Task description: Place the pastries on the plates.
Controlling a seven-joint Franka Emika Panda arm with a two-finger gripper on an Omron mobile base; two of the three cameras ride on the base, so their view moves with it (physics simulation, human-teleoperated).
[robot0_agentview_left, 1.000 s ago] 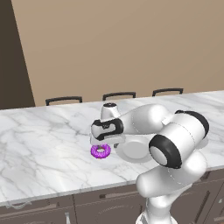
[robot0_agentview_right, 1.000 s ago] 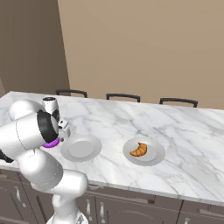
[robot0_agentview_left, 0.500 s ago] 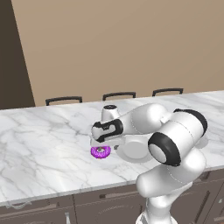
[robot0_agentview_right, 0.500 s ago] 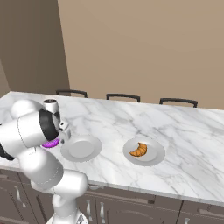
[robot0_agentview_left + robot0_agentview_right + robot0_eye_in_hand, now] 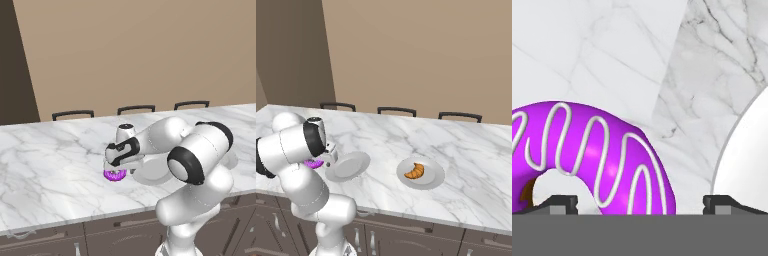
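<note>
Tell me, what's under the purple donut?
The donut lies on the marble counter, beside the empty plate, not on it. The pincer hangs over it, and the donut covers the counter below.

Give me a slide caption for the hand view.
Fingers straddling the purple donut on the marble counter, empty plate alongside.

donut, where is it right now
The donut lies on the marble counter under the gripper, just left of the empty plate in the left base view.
</note>
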